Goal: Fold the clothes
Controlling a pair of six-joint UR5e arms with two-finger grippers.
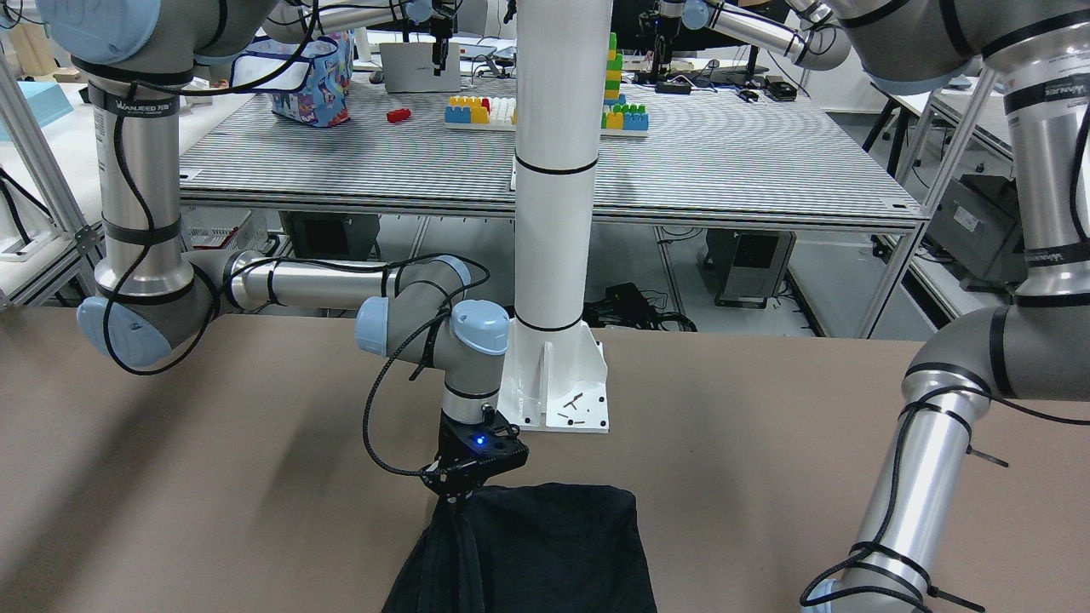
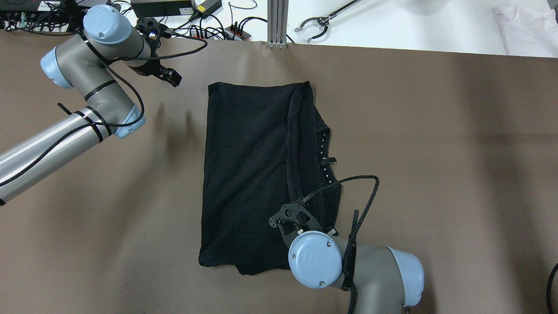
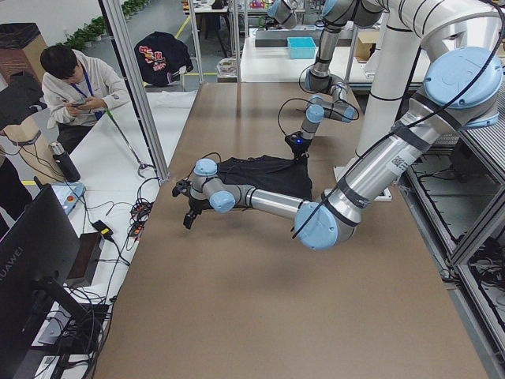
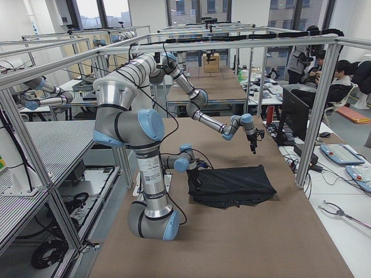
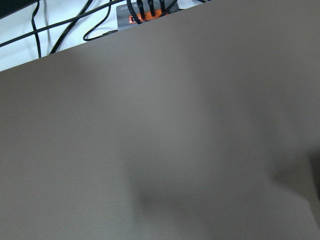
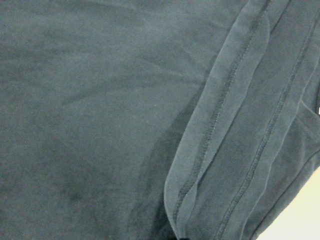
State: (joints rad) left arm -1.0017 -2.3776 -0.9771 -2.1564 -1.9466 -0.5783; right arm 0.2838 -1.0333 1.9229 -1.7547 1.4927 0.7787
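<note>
Right gripper (image 1: 454, 501) clamped on one black cloth (image 2: 248, 165), five o'clock edge.
Left gripper (image 2: 173, 80) hovers over the worktop (image 2: 436, 152) at ten o'clock; cannot tell whether its jaws are apart.

The worktop (image 2: 436, 152) is a long, brown, matte surface, plain and smooth (soft shadows fall across it). Near its middle lies a black cloth (image 2: 248, 174), mostly flat. One long side is doubled over into a bunched strip with stitched hems showing, and one end is drawn up off the surface. A white pillar's base plate (image 1: 562, 400) stands near the cloth, not touching it.
</note>
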